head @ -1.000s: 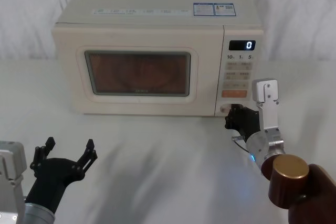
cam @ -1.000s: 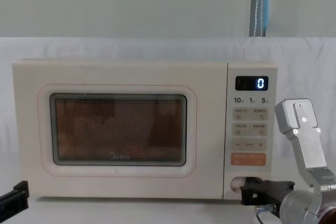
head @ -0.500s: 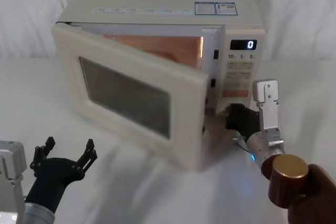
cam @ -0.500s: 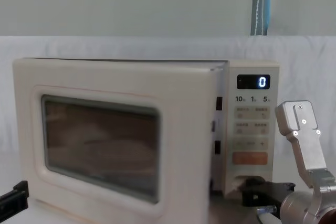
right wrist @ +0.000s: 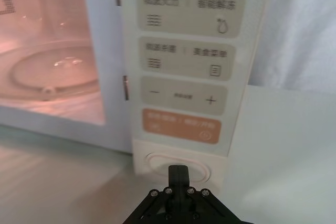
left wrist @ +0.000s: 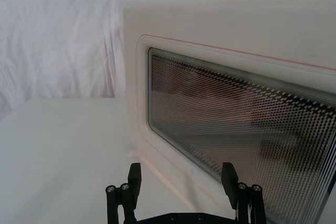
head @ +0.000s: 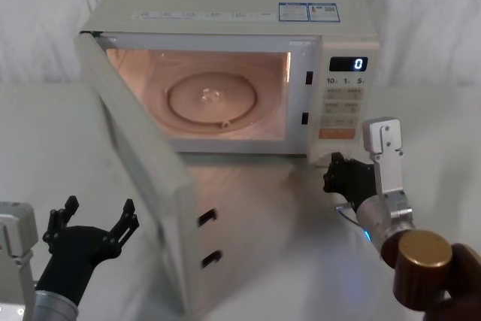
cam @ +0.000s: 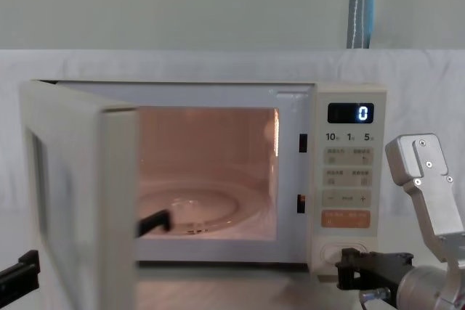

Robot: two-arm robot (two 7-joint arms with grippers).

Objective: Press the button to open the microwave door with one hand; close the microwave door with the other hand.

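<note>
The microwave door (head: 143, 186) is cream, its window (left wrist: 247, 129) dark with a fine dotted mesh. The cavity (head: 203, 95) glows warm orange-pink. The button (right wrist: 177, 165) is cream beneath an orange key (right wrist: 180, 125). Both grippers, left (head: 90, 231) and right (head: 342, 177), are black. The tablecloth (head: 45, 148) is white.

The work surface is a table (head: 45, 148) covered by a white cloth (left wrist: 58, 145) that lies flat with faint creases. Behind the table, a white fabric backdrop (cam: 189, 63) hangs in soft folds and spans the full width of the chest view. Above the backdrop stands a plain pale grey-green wall (cam: 182, 1). A vertical grey-blue pole (cam: 361, 3) runs down the wall at the upper right. Lighting is even and diffuse.
</note>
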